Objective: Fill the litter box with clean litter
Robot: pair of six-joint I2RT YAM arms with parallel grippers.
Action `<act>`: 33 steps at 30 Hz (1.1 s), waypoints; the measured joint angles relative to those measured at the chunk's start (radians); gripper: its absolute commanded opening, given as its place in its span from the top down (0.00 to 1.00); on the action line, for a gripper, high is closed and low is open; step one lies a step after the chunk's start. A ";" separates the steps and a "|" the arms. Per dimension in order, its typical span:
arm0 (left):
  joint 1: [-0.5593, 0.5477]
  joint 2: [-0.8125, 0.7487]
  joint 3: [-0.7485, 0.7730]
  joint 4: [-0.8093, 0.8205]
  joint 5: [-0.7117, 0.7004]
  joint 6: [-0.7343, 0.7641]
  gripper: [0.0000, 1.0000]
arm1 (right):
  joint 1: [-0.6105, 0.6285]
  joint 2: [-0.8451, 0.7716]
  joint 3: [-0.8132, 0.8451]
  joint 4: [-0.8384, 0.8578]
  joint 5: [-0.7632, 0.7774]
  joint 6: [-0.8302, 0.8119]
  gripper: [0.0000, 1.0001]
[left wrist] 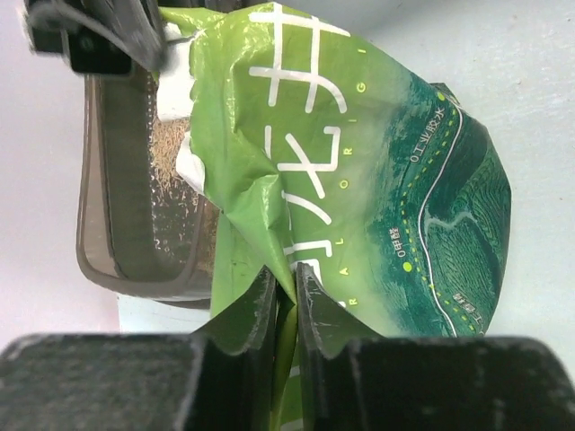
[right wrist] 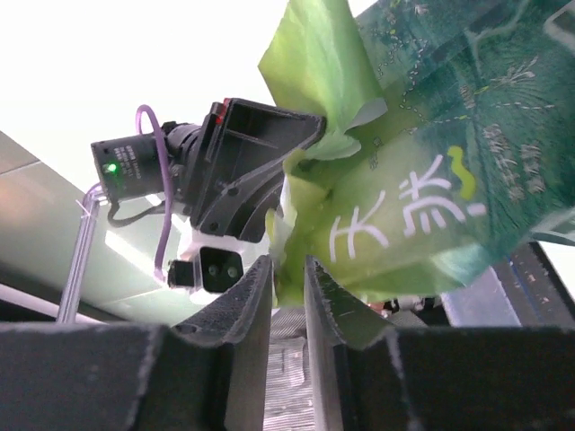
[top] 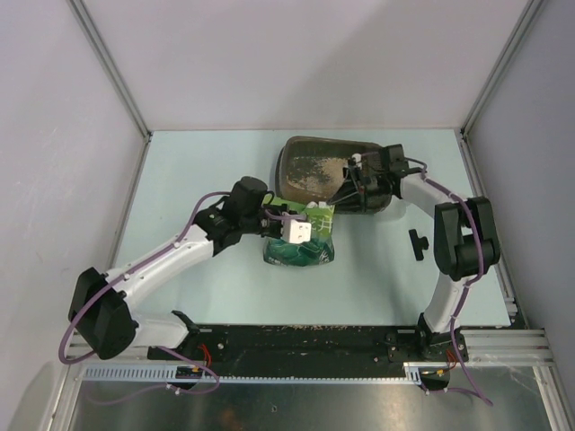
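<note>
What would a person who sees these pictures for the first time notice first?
The bright green bag with white characters, mid-table, its edge pinched between the left fingers. Just beyond it sits the dark litter box, with tan litter scattered on its floor.

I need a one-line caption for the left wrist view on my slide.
Left fingers pinch the green pouch edge, with the partly filled litter box behind.
</note>
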 measured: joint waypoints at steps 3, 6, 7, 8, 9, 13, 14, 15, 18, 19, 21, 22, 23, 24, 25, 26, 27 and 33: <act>0.009 0.006 0.008 0.000 -0.008 -0.046 0.89 | -0.066 -0.003 0.009 0.014 -0.010 -0.035 0.65; 0.027 0.017 0.021 -0.003 -0.002 -0.108 0.89 | -0.138 -0.010 0.058 -0.016 0.012 -0.131 0.59; 0.034 0.021 0.026 -0.003 0.003 -0.132 0.88 | -0.160 -0.013 0.093 -0.063 0.032 -0.183 0.58; 0.040 0.025 0.030 -0.003 0.008 -0.150 0.89 | -0.177 -0.015 0.142 -0.121 0.065 -0.274 0.58; 0.048 0.029 0.036 -0.004 0.018 -0.178 0.89 | -0.193 -0.015 0.223 -0.212 0.120 -0.400 0.58; 0.070 0.045 0.055 -0.008 0.050 -0.263 0.87 | -0.152 -0.101 0.379 -0.380 0.324 -0.827 0.54; 0.074 0.049 0.059 -0.010 0.056 -0.281 0.87 | -0.114 -0.169 0.354 -0.386 0.381 -0.924 0.53; 0.079 0.053 0.063 -0.011 0.064 -0.299 0.87 | -0.067 -0.248 0.306 -0.380 0.437 -1.012 0.53; 0.091 0.061 0.072 -0.012 0.081 -0.340 0.87 | 0.128 -0.498 0.130 -0.312 0.594 -1.239 0.52; 0.096 0.063 0.074 -0.012 0.087 -0.354 0.87 | 0.199 -0.572 0.070 -0.288 0.639 -1.302 0.52; 0.105 0.065 0.075 -0.013 0.100 -0.377 0.87 | 0.304 -0.672 -0.022 -0.233 0.723 -1.400 0.51; 0.111 0.067 0.077 -0.013 0.105 -0.386 0.87 | 0.330 -0.695 -0.051 -0.212 0.756 -1.430 0.50; 0.114 0.068 0.078 -0.013 0.109 -0.393 0.87 | 0.357 -0.716 -0.083 -0.186 0.801 -1.468 0.50; 0.119 0.070 0.079 -0.013 0.119 -0.403 0.87 | 0.375 -0.722 -0.103 -0.163 0.837 -1.497 0.50; 0.122 0.071 0.080 -0.013 0.123 -0.409 0.87 | 0.391 -0.720 -0.119 -0.138 0.872 -1.526 0.49; 0.125 0.072 0.080 -0.013 0.127 -0.413 0.87 | 0.404 -0.709 -0.131 -0.121 0.900 -1.543 0.49; 0.127 0.073 0.080 -0.013 0.130 -0.419 0.87 | 0.417 -0.692 -0.153 -0.094 0.935 -1.569 0.49; 0.134 0.079 0.087 -0.014 0.148 -0.441 0.87 | 0.453 -0.636 -0.207 -0.028 1.031 -1.648 0.46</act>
